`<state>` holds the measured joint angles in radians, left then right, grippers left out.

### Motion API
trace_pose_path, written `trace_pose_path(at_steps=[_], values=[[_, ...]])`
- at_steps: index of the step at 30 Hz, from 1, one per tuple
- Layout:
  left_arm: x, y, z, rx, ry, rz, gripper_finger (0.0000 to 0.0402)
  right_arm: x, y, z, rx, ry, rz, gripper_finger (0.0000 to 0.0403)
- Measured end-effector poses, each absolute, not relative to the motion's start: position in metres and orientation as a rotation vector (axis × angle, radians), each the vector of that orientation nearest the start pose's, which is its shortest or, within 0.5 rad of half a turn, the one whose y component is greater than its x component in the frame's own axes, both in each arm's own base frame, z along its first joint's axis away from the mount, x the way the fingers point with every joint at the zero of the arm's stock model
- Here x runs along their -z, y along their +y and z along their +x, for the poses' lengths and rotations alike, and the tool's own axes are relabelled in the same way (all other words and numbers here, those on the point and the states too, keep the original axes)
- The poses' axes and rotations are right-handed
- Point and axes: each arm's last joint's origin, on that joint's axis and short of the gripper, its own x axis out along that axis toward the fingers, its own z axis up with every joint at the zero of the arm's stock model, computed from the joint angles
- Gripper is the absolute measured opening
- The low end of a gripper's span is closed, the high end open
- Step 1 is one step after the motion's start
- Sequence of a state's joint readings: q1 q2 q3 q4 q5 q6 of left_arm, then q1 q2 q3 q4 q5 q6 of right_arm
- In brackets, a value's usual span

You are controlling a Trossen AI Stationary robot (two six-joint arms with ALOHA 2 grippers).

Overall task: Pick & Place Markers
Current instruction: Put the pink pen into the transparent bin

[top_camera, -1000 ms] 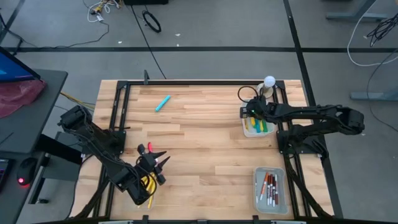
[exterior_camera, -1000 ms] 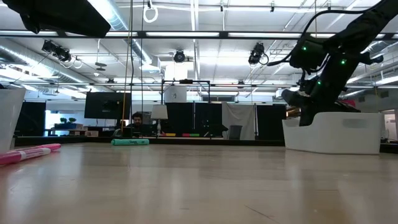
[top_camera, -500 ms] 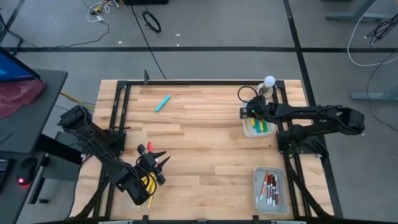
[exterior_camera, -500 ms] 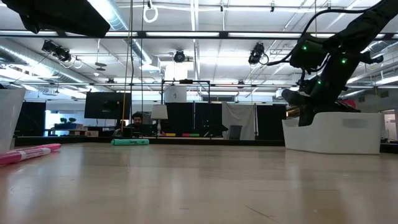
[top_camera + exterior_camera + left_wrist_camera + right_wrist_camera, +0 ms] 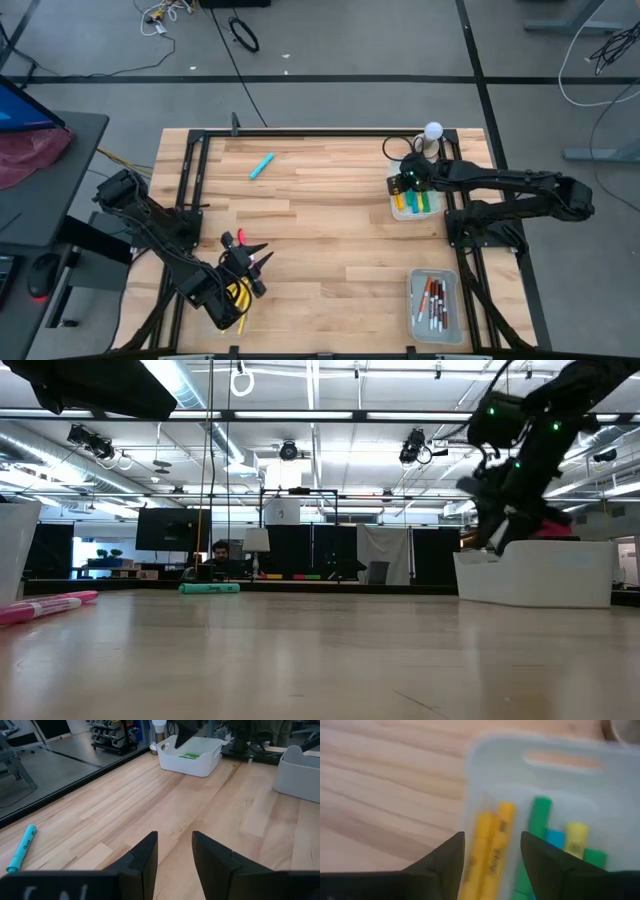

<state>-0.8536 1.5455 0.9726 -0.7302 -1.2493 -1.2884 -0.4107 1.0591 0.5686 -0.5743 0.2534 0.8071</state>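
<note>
High view shows the right pincer released and empty above the white tray, yellow markers lying inside. Left pincer idles, parted. Next, I judge, fetch the light-blue marker lying well apart on the desk.

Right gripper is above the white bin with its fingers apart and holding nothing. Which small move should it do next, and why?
Probably lift clear and swing toward the light blue marker lying alone on the table. The right gripper is open and empty over the white bin, where yellow markers and green ones already lie, so this drop looks done.
</note>
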Motion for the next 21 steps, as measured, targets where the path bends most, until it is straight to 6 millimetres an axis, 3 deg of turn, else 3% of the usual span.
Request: trace_pose_path(at_steps=[4, 7, 13, 17, 21], values=[[-0.211, -0.187, 0.2, -0.624, 0.301, -0.097, 0.0126, -0.216, -0.072, 0.173, 0.931, 0.748, 0.741, 0.0195], [-0.211, -0.187, 0.2, -0.624, 0.301, -0.096, 0.0126, -0.251, -0.063, 0.185, 0.827, 0.654, 0.695, 0.0182], [-0.211, -0.187, 0.199, -0.62, 0.312, -0.1, 0.0126, -0.31, -0.028, 0.213, 0.564, 0.367, 0.515, 0.0152], [-0.218, -0.182, 0.198, -0.627, 0.31, -0.12, 0.0126, -0.32, 0.006, 0.235, 0.338, 0.193, 0.417, 0.0135], [-0.225, -0.169, 0.197, -0.641, 0.379, -0.173, 0.0126, -0.302, 0.041, 0.256, 0.187, 0.148, 0.331, 0.0121]])
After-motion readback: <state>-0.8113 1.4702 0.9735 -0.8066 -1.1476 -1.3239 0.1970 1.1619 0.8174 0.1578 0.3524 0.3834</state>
